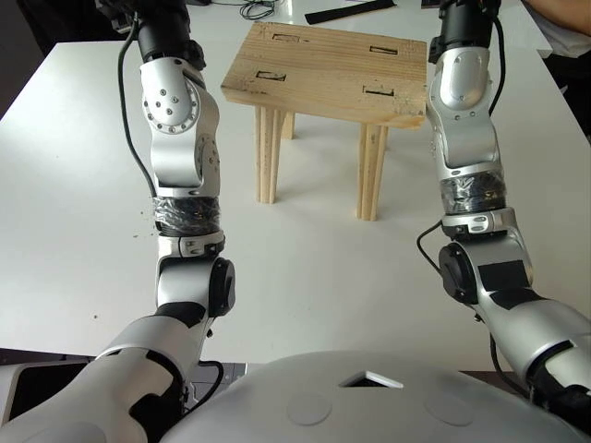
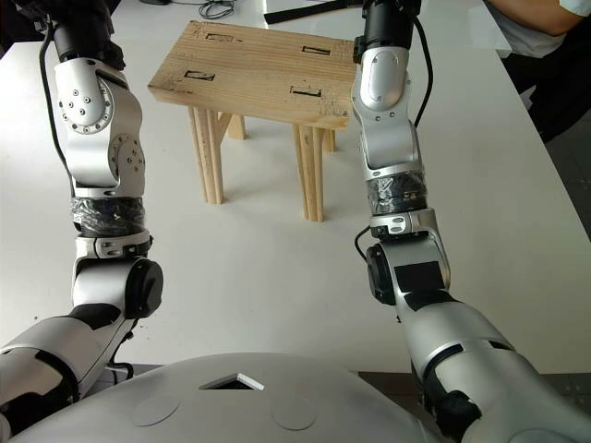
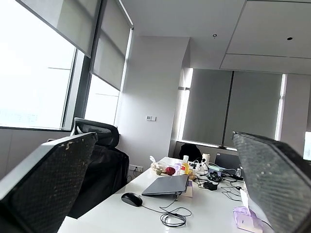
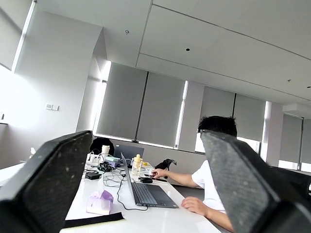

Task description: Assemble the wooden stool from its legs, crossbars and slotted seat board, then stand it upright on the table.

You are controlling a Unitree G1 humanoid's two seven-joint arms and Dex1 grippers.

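The stool [image 1: 323,69] stands upright on the white table [image 1: 83,185], toward the far side and roughly centred between my two arms. Its slotted seat board [image 1: 369,78] is level on top and the legs [image 1: 269,152] are planted on the surface. From here I judge the assembly finished, though I cannot make out the crossbars under the seat, so I would not swear to every joint.

Both arms are held raised and apart, the left forearm [image 1: 175,120] just beside the seat's left edge and the right forearm [image 1: 466,120] close against its right corner. I read that as a clear-of-the-work posture: nothing rests on the stool, though the right arm is close enough to nudge it. The left gripper [image 3: 163,141] is spread wide with nothing between its fingers [image 3: 48,179]. The right gripper [image 4: 146,136] is likewise wide and carries nothing.

The tabletop is smooth, matte white and flat, so the legs should sit evenly. A dark strip [image 1: 346,11] lies on the desk beyond the stool.

With the wrists turned upward, their cameras look into an office: tall windows with grey roller blinds [image 3: 109,43], a black office chair [image 3: 99,155], and a long white desk with a closed laptop [image 3: 163,186], a mouse [image 3: 131,199], a loose cable [image 3: 172,217] and a tissue box [image 4: 99,203].
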